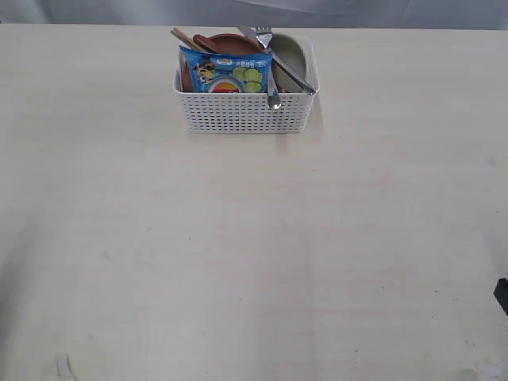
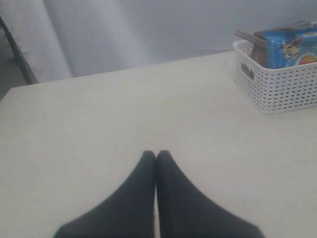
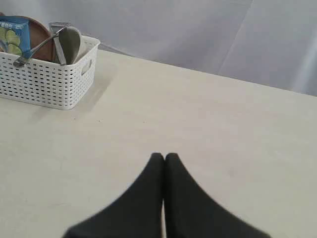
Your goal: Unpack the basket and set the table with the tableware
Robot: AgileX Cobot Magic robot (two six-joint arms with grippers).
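Task not started: basket [image 1: 246, 111] is sitting near the far edge of the table [image 1: 238, 262], holding plate [image 1: 234, 44], bowl [image 1: 290, 51], fork [image 1: 270, 75], chopsticks [image 1: 182, 36], chip bag [image 1: 226, 73]. Nothing is lying set out. Left claw [image 2: 156, 156] and right claw [image 3: 164, 157] are hovering shut, empty, well apart from basket. All unpacking is waiting.

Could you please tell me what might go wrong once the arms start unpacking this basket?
The fork and knife lie crossed over the bowl and past the basket rim; lifting one could knock the other onto the table. The chip bag stands right in front of the plate, so pulling the plate may drag it out. The basket looks light and might shift with a wedged item.
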